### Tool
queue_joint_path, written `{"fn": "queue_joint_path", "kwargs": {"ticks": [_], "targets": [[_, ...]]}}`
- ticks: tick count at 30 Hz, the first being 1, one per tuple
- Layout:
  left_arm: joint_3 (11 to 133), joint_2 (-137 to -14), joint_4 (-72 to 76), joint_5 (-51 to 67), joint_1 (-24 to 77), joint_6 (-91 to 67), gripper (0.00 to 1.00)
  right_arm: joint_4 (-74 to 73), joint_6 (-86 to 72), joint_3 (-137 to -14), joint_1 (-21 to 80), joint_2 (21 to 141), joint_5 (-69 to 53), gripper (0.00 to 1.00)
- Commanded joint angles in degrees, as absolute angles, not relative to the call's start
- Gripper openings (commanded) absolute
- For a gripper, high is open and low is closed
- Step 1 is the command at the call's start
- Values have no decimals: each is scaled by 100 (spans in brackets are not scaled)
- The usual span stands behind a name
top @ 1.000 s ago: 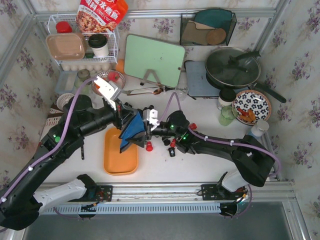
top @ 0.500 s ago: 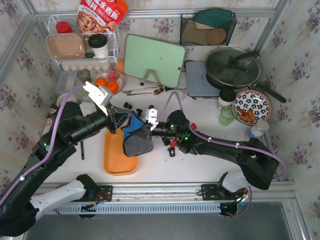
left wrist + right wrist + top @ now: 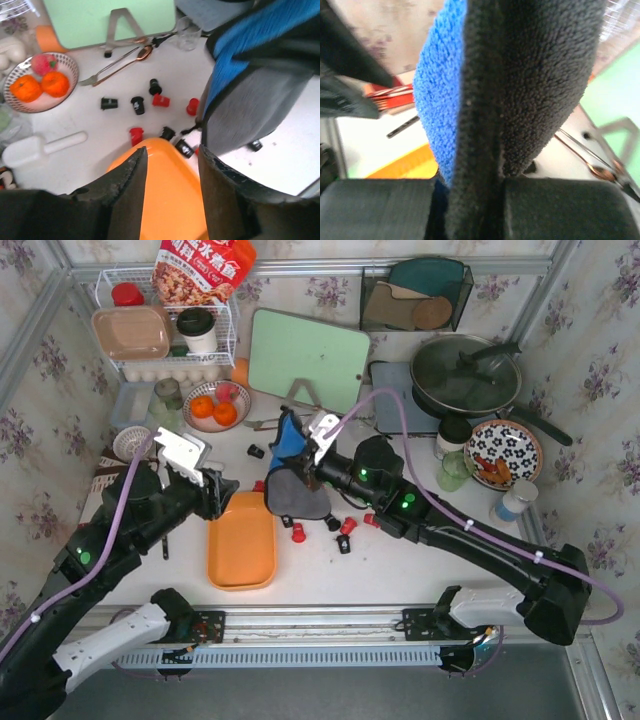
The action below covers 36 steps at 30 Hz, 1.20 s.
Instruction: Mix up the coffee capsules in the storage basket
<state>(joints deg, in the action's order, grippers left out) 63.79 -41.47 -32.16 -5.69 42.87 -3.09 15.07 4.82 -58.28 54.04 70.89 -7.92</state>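
Hanging from right claw [image 3: 308,468], cloth [image 3: 297,496] screens capsules [image 3: 347,527] beside basket [image 3: 240,562].

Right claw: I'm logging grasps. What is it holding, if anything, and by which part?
The right claw is shut on the blue-and-grey cloth, pinching it by one edge, with both layers between its fingers. The rest of the cloth is free.
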Motion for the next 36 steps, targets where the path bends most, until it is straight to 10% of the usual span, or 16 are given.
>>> {"fn": "queue_joint_path", "kwargs": {"ticks": [1, 14, 36], "targets": [[6272, -3944, -3648, -1229, 4289, -69, 51, -34, 480, -6346, 5406, 6884, 1258, 0], [5643, -3210, -3768, -2074, 4289, 45, 68, -2701, -914, -6553, 4678, 6067, 4847, 0], [5001, -1821, -3343, -1738, 4280, -123, 79, -3288, -3163, -4227, 490, 4459, 4198, 0]]}}
